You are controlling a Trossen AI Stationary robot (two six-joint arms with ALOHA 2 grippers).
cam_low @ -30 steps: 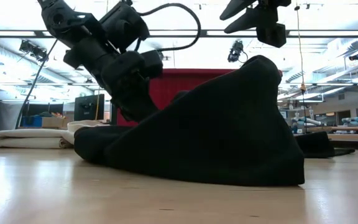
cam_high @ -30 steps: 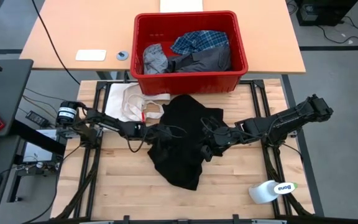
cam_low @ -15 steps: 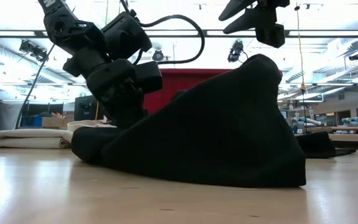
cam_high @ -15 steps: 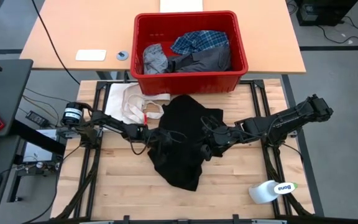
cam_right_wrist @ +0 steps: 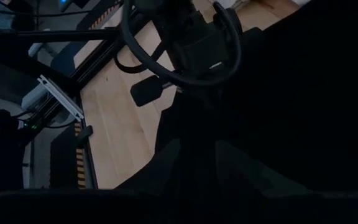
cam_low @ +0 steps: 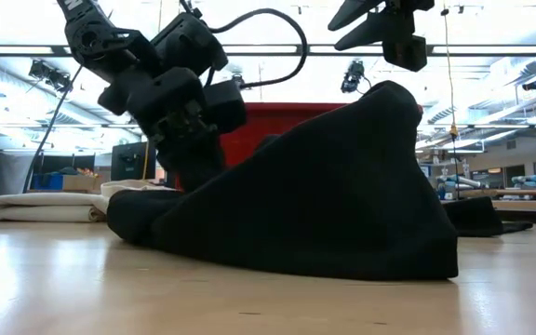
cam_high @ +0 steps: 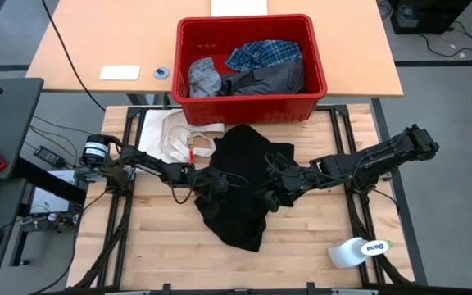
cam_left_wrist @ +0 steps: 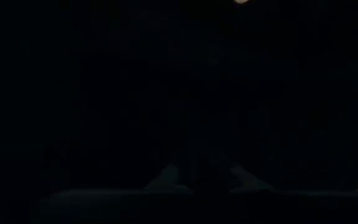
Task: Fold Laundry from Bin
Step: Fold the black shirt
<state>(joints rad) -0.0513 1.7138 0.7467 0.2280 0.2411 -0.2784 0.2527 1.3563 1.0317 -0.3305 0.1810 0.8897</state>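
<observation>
Left gripper now clamped on black garment; right gripper unchanged.

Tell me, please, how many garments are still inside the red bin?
3 visible: a light grey garment at the left, a plaid shirt at the back, a dark grey garment in front; more may lie underneath.

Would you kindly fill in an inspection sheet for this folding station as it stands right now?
Surface: wooden table, bare at its front.
Job's things: black garment heaped mid-table, its right part lifted into a peak; red bin behind it holds a plaid shirt and grey garments.
Clutter: cream cloth left of the black garment; white bottle at the front right.
End effectors: left end effector shut on the black garment's left edge; right end effector part open above the garment, holding nothing.
Cables: black loop on the left arm.
Surroundings: tan desk behind.
</observation>
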